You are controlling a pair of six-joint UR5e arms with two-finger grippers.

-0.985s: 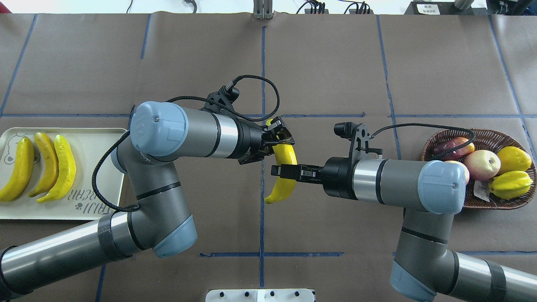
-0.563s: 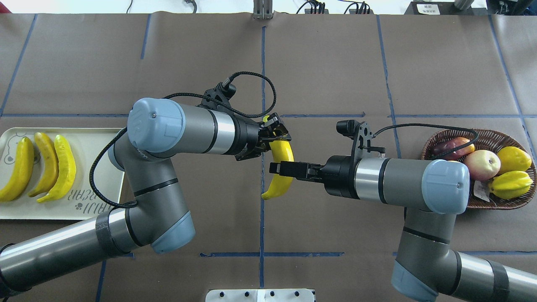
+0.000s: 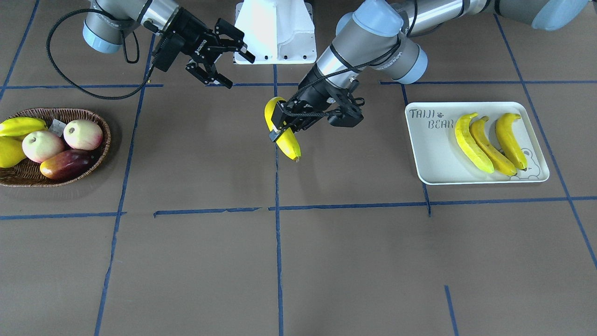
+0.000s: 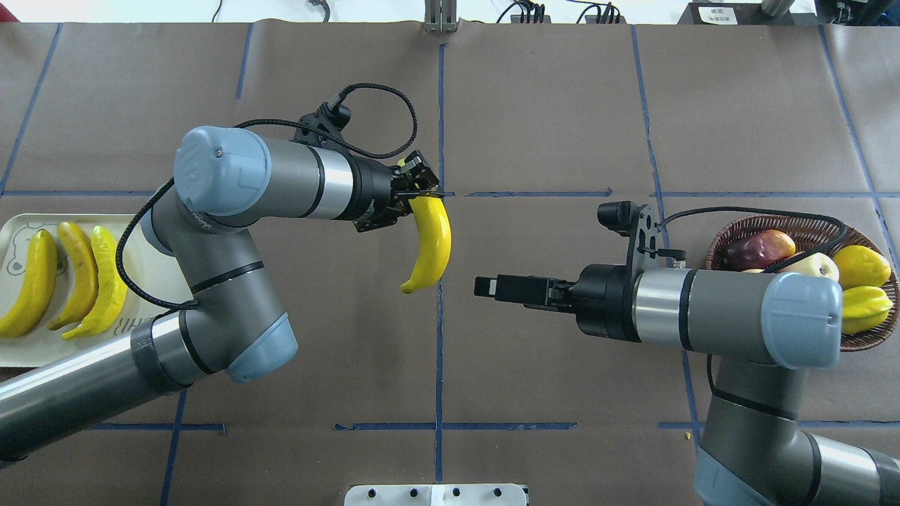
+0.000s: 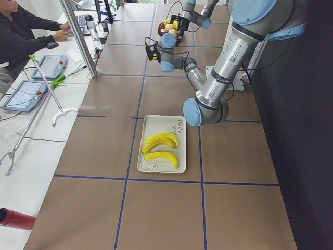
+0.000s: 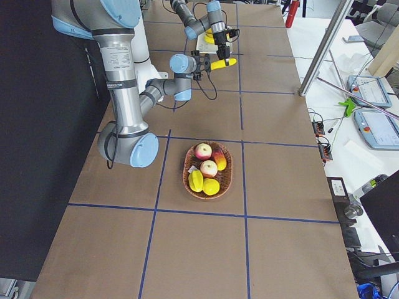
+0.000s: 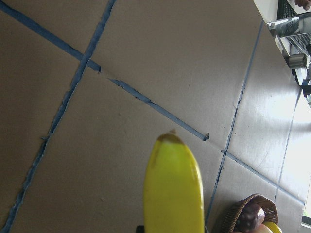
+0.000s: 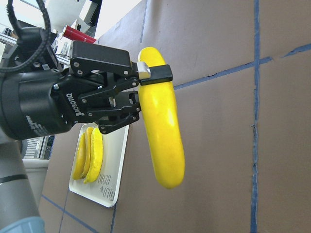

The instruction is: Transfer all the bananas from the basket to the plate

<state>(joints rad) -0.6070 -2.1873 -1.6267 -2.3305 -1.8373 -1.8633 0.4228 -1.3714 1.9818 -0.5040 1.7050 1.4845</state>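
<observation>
My left gripper (image 4: pixel 416 188) is shut on the upper end of a yellow banana (image 4: pixel 429 244), which hangs above the table's middle; both also show in the front view, the gripper (image 3: pixel 283 125) and the banana (image 3: pixel 287 139). The right wrist view shows that banana (image 8: pixel 163 136) in the left gripper (image 8: pixel 146 74). My right gripper (image 4: pixel 489 287) is open and empty, a little to the right of the banana; in the front view (image 3: pixel 233 60) its fingers stand spread. Three bananas (image 4: pixel 77 274) lie on the white plate (image 4: pixel 70 351). The wicker basket (image 4: pixel 745 228) holds other fruit; no banana shows in it.
The basket (image 3: pixel 100 149) holds apples (image 3: pixel 83 134), a dark red mango-like fruit (image 3: pixel 65 164) and yellow fruit. The plate (image 3: pixel 433 154) sits at the opposite end of the table. The white robot base (image 3: pixel 275 32) stands at the near edge. Blue tape lines cross the brown table cover.
My right gripper has let go of the banana and drawn back to the right. My left gripper has carried the banana to the left and farther from the robot.
</observation>
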